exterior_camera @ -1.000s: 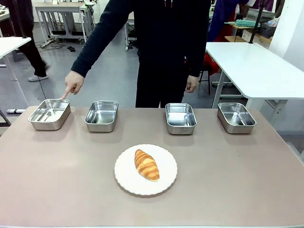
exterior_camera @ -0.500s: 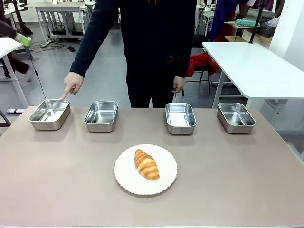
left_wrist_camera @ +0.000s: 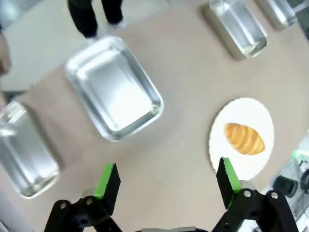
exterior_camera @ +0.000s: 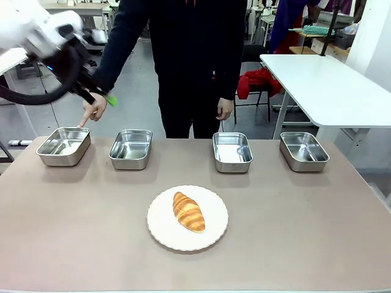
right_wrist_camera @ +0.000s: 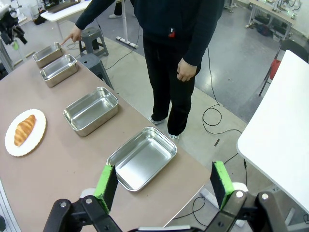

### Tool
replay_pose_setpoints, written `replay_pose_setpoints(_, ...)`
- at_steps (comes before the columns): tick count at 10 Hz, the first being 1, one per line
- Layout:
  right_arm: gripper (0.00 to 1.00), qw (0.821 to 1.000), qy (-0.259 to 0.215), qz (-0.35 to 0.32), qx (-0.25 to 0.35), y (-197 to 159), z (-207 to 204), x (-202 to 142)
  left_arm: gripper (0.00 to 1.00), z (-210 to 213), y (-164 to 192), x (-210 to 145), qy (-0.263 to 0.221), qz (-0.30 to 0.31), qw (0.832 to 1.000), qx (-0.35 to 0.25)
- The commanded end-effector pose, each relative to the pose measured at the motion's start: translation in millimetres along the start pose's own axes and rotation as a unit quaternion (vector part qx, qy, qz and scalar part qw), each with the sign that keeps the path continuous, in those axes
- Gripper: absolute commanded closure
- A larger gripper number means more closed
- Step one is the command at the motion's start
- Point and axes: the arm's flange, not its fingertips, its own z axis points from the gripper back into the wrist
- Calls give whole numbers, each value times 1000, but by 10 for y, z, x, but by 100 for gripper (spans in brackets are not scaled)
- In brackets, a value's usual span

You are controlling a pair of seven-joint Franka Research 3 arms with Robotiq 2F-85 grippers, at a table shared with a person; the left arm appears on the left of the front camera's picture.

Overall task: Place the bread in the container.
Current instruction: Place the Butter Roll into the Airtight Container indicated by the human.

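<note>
The left arm [exterior_camera: 36,36] is smearing into motion blur and running off the left edge, its tool [exterior_camera: 101,96] too blurred to read. In the left wrist view the container [left_wrist_camera: 26,154] is blurring, cropped at the left edge.

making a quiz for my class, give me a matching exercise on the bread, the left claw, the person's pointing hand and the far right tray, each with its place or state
Column one:
1. bread
2. left claw
3. hand
4. far-right tray

Column two:
a. open, holding nothing
b. on the plate
c. pointing at the far-left tray
d. empty, near the right end of the table

Pairs: 1-b, 2-a, 3-c, 4-d
</note>
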Motion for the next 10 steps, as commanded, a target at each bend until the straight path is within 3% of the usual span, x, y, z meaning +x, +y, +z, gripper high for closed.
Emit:
replay_pose_setpoints(1, 0, 1000, -2, 2, 0, 9, 1, 19, 0, -324, -98, -44, 39, 20, 999, 17)
replay_pose_setpoints(2, 0, 1000, -2, 2, 0, 9, 1, 19, 0, -344, -127, -123, 58, -19, 998, -7)
replay_pose_setpoints(3, 0, 1000, -2, 2, 0, 9, 1, 19, 0, -285, -117, -30, 27, 11, 1000, 0)
replay_pose_setpoints(7, 0, 1000, -2, 2, 0, 9, 1, 19, 0, -359, -142, -31, 34, 8, 999, -2)
replay_pose_setpoints(9, 0, 1000, -2, 2, 0, 9, 1, 19, 0, -607, -683, -129, 30, 42, 997, 66)
replay_pose_setpoints(10, 0, 1000, -2, 2, 0, 9, 1, 19, 0, -688, -880, -137, 31, 75, 994, 70)
